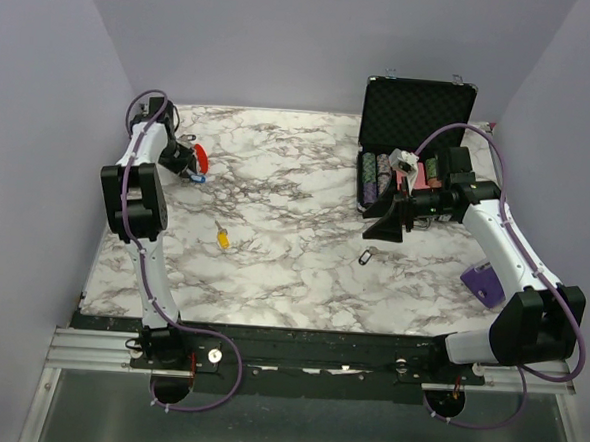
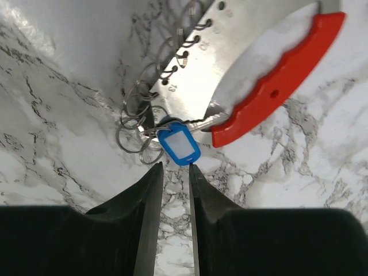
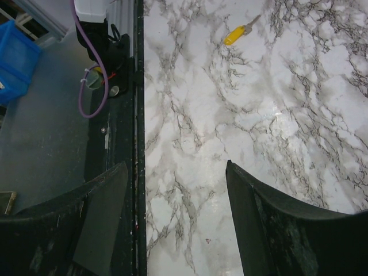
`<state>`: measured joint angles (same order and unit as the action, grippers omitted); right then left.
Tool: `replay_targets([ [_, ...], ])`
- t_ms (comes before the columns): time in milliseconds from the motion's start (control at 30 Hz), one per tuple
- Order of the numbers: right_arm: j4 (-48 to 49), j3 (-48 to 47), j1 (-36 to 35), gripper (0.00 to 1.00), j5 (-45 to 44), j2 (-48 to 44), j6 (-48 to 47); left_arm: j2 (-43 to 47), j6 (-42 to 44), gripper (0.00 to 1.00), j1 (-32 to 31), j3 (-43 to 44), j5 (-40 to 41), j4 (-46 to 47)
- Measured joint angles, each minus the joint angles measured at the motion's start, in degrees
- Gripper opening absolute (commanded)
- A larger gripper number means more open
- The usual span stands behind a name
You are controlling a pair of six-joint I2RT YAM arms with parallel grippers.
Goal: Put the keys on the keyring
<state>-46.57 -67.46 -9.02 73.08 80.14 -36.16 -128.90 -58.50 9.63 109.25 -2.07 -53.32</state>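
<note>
Left gripper [image 2: 175, 167] jaws narrow, empty, just short of blue-tagged key [image 2: 179, 145]: may close on nothing. Right gripper [image 3: 176, 167] jaws wide, empty.

tbl [image 2: 57, 161]: glossy marble-look | keyring [image 2: 287, 69]: red plast. + shiny mtl | key [image 2: 179, 145]: blue plast. head

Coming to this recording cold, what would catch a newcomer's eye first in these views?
The red-handled keyring at the table's far left, its silver plate hung with wire rings, with the left fingers narrowly apart right by a blue key tag. Then the open black case of poker chips at far right, and a lone yellow key lying left of centre.
</note>
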Motion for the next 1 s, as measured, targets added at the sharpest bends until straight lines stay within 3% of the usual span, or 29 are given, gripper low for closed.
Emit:
replay_targets([
  [333, -0.02, 0.0, 0.0, 0.77, 0.0, 0.0, -0.24, 8.04, 14.67, 0.46, 1.22, 0.07, -3.02, 12.7],
  [467, -0.11, -0.07, 0.0, 0.77, 0.0, 0.0, -0.55, 3.58, 16.7, 0.48, 2.51, 7.85, -2.69, 10.73],
  [600, -0.63, -0.9, 0.0, 0.77, 0.0, 0.0, -1.2, -1.51, 15.69, 0.49, 3.15, 13.57, -1.49, 7.45],
  [1000, -3.1, -1.62, -0.04, 0.77, 0.07, 0.11, -3.23, -6.49, 5.03, 0.5, 3.28, 15.23, 0.37, -3.13],
])
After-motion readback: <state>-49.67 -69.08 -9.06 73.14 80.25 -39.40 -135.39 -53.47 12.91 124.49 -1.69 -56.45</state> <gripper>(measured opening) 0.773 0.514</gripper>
